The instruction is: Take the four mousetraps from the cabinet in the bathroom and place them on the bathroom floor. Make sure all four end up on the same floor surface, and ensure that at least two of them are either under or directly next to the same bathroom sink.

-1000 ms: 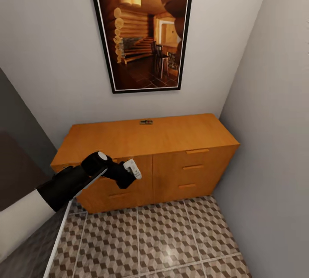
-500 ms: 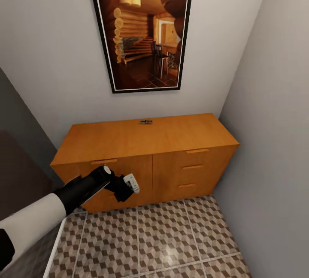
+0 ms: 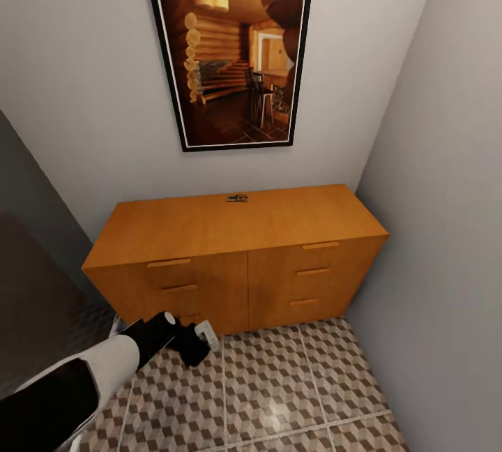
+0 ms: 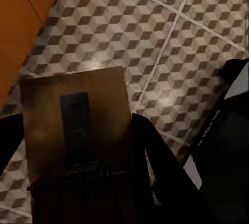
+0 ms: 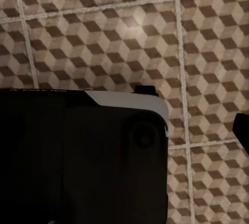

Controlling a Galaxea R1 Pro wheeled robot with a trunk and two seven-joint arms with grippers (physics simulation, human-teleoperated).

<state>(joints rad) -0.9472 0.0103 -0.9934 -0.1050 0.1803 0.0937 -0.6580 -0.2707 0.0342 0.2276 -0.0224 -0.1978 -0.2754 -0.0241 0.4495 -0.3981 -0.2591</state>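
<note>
In the head view, the left gripper (image 3: 202,342) is hanging low over the bathroom floor (image 3: 293,389), just in front of the cabinet (image 3: 237,264). Its wrist view is showing more: a mousetrap (image 4: 78,141) is sitting pinched between its black fingers (image 4: 155,156). Another mousetrap (image 3: 237,198) is lying on the cabinet top by the wall.

A tall framed picture (image 3: 233,47) hangs on the pale back wall (image 3: 84,89). It has a thin black frame and shows a warm, amber-lit log-cabin interior with stacked round logs, a staircase, dark chairs and a lit doorway. Its top edge is cut off by the head view. A second pale wall (image 3: 446,159) meets the back wall in a corner at the right and runs down toward the viewer. At the left edge stands a dark grey surface (image 3: 28,264), its lower part a deeper brownish grey; what it is cannot be told.
</note>
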